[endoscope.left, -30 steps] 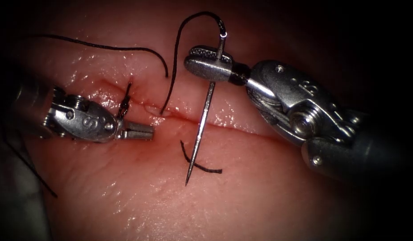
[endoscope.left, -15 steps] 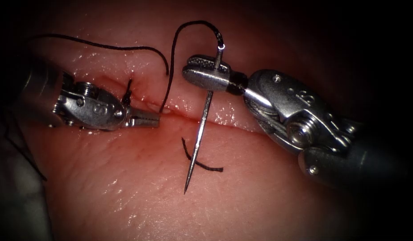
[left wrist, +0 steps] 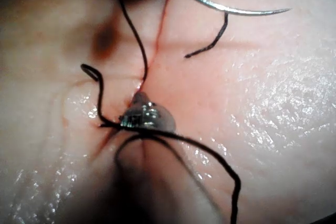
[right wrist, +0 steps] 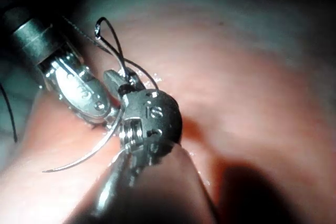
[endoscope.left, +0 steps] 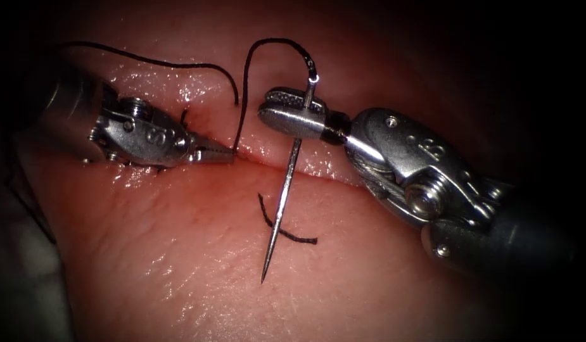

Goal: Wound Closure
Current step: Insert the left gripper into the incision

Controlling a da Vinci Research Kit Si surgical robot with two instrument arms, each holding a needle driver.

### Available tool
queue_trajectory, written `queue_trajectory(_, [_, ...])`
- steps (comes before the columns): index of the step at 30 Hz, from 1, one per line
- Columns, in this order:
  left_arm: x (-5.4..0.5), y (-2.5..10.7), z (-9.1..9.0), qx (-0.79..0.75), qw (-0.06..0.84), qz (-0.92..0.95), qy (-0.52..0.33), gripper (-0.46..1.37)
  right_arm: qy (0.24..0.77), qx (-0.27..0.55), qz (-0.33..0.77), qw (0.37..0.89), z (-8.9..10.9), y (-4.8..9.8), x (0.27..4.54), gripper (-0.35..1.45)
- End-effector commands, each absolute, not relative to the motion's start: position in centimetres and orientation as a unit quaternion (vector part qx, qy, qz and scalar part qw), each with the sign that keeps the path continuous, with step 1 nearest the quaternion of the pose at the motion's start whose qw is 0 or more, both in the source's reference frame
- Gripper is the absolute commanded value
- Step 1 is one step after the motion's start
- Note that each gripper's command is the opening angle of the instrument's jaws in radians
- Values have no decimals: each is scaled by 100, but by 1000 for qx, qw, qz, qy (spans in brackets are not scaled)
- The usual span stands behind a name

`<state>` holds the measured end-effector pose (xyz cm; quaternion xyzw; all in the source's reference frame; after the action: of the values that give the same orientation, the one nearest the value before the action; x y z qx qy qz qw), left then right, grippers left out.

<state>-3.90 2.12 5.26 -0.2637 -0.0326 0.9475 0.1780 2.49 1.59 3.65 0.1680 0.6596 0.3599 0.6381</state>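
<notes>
Right tool (endoscope.left: 286, 109) clamps curved steel needle (endoscope.left: 281, 202) near its thread end, clear above pink tissue (endoscope.left: 381, 266). Left tool (endoscope.left: 218, 153), jaws closed, empty, touches cut (endoscope.left: 318, 174) beside black thread (endoscope.left: 245, 82).

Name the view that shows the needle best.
Endoscope view: the needle shows whole, the right claw holding it near its thread end, tip free above the tissue. Both wrist views show its curve.

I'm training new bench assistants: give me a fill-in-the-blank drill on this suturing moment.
1. The needle is held by the ____ gripper.
2. That gripper grips the needle near its ____ end.
3. The needle's point hangs free, not in the ____.
4. The left gripper's tip sits at the ____.

Missing words: right; thread; tissue; cut
</notes>
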Motion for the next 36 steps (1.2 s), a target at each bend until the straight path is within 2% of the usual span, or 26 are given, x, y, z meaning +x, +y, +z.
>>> queue_trajectory(1, [-391,212,525,-256,174,950,-49,-35,660,167,361,637,365,159,249,-35])
queue_trajectory(3, [-389,213,526,-239,167,954,-67,-35,660,167,361,637,365,159,249,-35])
queue_trajectory(6, [-388,217,527,-208,168,959,-90,-25,661,165,359,638,365,159,249,-35])
queue_trajectory(14, [-393,228,531,-181,179,961,-106,-14,663,163,357,637,369,153,250,-35])
queue_trajectory(18, [-399,230,533,-177,184,961,-104,-14,664,163,355,637,371,149,251,-35])
queue_trajectory(22, [-404,232,535,-161,165,966,-113,-28,665,159,352,639,371,151,251,-35])
queue_trajectory(26, [-406,230,534,-139,148,970,-132,-25,671,145,342,642,374,156,251,-35])
queue_trajectory(31, [-405,220,531,-118,136,973,-145,-16,675,131,329,647,379,161,251,-35])
queue_trajectory(33, [-404,217,530,-114,133,973,-147,-6,676,129,327,647,378,162,251,-35])
queue_trajectory(35, [-401,214,530,-109,132,974,-149,15,677,125,325,648,377,164,251,-35])
queue_trajectory(36, [-399,214,530,-108,132,974,-149,32,679,122,323,647,377,166,251,-35])
